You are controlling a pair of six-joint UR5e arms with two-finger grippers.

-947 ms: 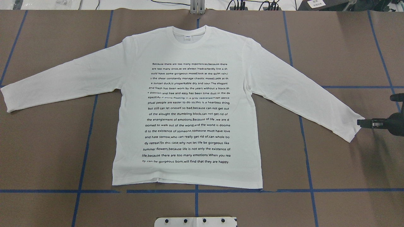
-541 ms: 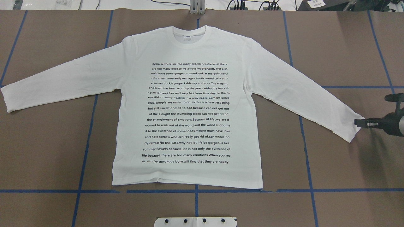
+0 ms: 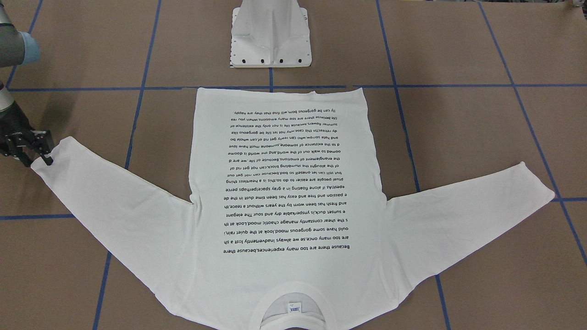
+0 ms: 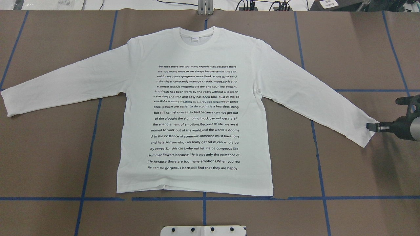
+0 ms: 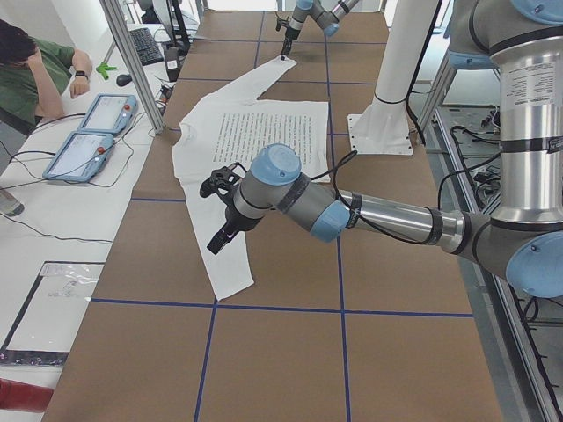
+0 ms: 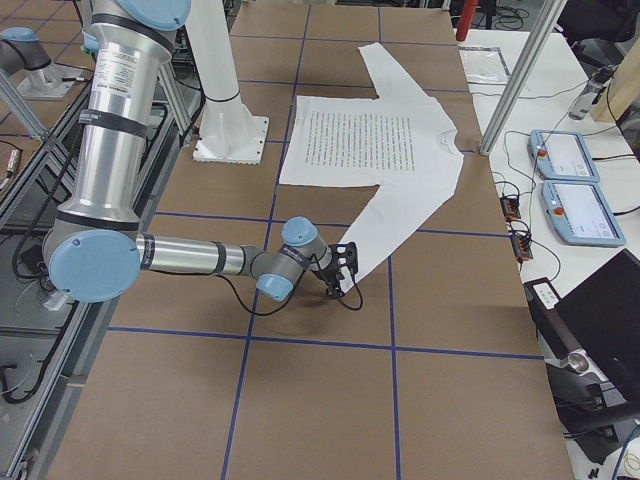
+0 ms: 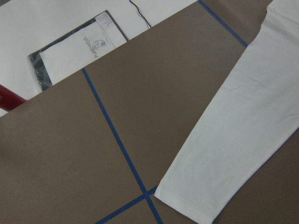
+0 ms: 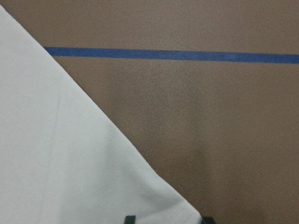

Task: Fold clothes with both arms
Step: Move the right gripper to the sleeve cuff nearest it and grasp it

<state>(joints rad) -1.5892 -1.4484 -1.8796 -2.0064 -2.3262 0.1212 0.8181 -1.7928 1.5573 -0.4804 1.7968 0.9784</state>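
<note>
**One limp shirt spread flat, a claw at each sleeve end**

The left gripper (image 5: 215, 243) hangs above the left sleeve near the left cuff (image 4: 8, 103), and its jaws are fully parted. The white shirt (image 4: 197, 111) lies print-up on the brown table (image 4: 49, 157), sleeves splayed. It looks light, thin and floppy, likely to drape and drag rather than keep shape. It is best pinched through both layers at cuffs, shoulders or hem corners. At the right cuff (image 4: 366, 136), the right gripper (image 4: 370, 126) sits low, fingers parted astride the cuff corner, clamping nothing yet. Count: one shirt, two sleeves, the left arm (image 5: 387, 215) and the right arm (image 6: 200, 257).
</note>
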